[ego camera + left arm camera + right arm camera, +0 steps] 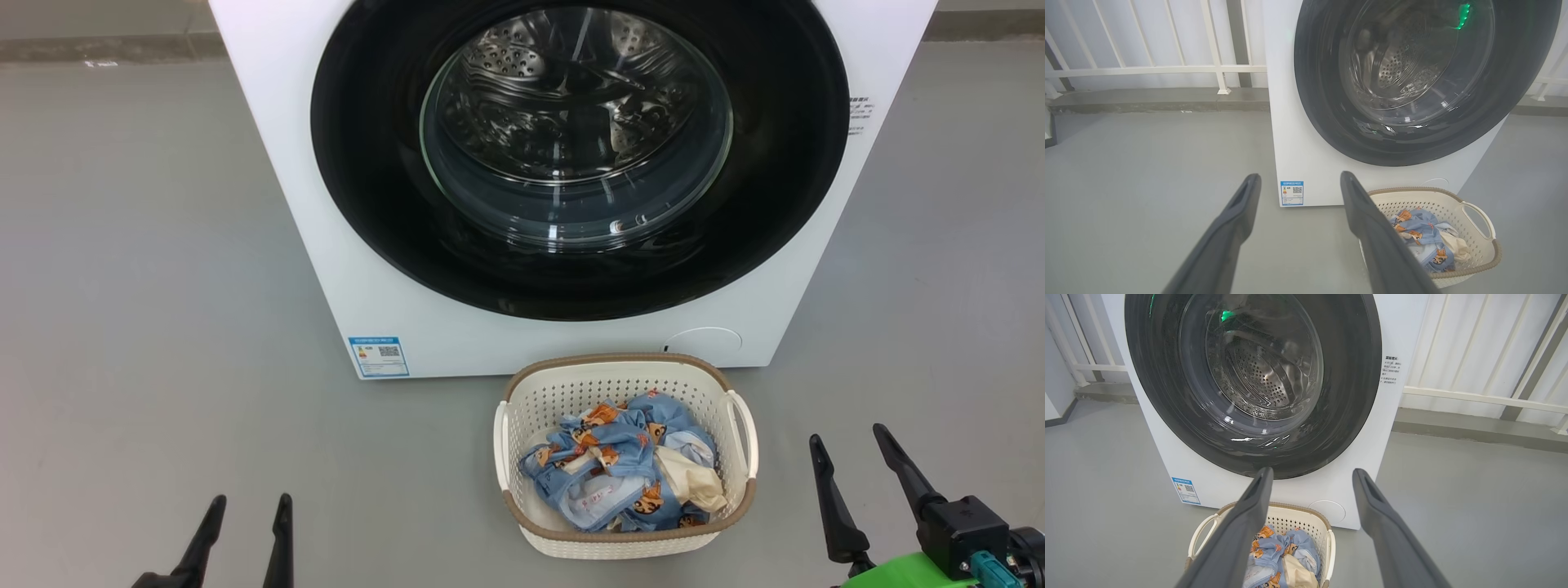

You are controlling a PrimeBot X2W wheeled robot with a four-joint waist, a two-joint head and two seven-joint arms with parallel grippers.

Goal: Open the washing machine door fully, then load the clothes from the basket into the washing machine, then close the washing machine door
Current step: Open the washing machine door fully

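Progress looks like zero: the large round door with glossy black rim sits shut on the big white boxy washing machine, ahead of both grippers. The light blue tiger-print clothes all lie in the small cream-white perforated plastic basket, between the grippers and slightly ahead of their fingertips. The left gripper and the right gripper have fingers apart, holding nothing. Opening, loading and closing are all left.

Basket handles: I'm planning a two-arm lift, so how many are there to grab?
2: the left handle and the right handle, on opposite sides of the basket. Both are in plain sight; no part looks hidden.
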